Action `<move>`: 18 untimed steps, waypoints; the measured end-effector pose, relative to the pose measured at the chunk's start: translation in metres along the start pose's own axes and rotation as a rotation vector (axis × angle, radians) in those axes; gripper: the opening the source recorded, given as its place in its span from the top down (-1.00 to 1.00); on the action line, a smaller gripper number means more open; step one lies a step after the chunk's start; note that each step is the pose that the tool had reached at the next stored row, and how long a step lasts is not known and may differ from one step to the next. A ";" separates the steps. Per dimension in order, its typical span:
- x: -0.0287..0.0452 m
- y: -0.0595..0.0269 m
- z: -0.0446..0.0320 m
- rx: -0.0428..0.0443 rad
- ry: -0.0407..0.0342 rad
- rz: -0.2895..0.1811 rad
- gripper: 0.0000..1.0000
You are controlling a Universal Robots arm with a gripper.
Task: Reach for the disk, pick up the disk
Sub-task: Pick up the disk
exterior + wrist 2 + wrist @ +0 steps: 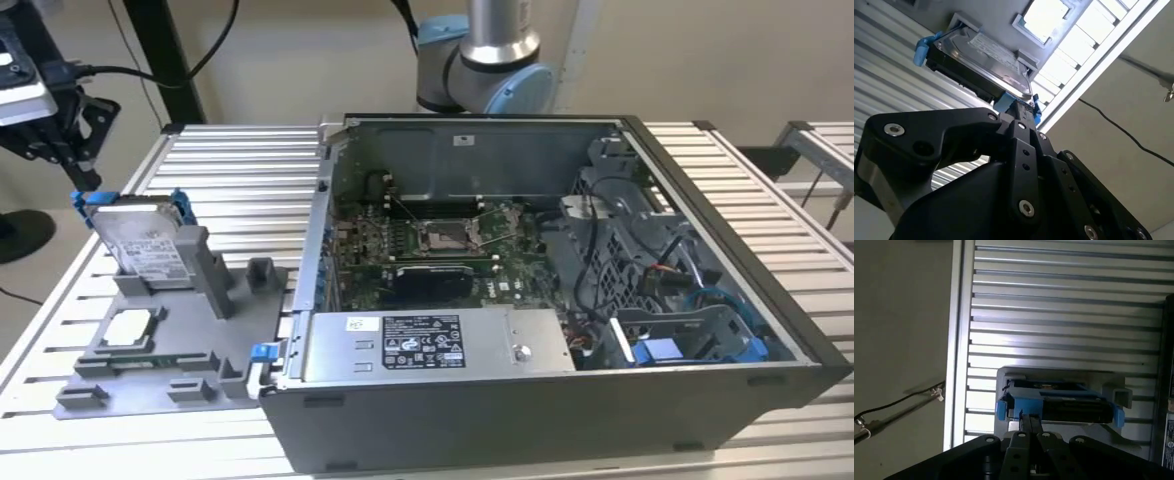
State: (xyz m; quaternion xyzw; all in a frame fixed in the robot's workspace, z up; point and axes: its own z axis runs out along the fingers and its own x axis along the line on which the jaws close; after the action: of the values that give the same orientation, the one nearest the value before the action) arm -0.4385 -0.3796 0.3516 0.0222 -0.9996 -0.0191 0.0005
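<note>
Gripper (1029, 417) is at the blue rail (1013, 403) of the disk (144, 245), which stands tilted in a grey holder (180, 362). Whether it is clenched, I cannot tell.

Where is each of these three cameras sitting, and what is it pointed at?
Exterior view: off the arm, raised, looking down on the slatted table, open computer case, disk and gripper; the arm shows behind the case.
First wrist view: on the arm, looking past the gripper at the disk's blue-railed edge.
Second wrist view: on the arm, looking along the gripper at the disk's broad face.
Shared: all show disk and gripper.
</note>
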 end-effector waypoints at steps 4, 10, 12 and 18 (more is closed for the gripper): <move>-0.0007 -0.0004 -0.0001 0.0001 0.0003 -0.004 1.00; -0.0007 -0.0004 -0.0001 0.0001 0.0010 -0.022 1.00; -0.0007 -0.0004 -0.0001 0.0001 0.0021 -0.053 1.00; -0.0007 -0.0004 -0.0001 0.0006 0.0064 -0.161 1.00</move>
State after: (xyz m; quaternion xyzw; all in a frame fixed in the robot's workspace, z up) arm -0.4377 -0.3799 0.3516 0.1027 -0.9945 -0.0187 0.0022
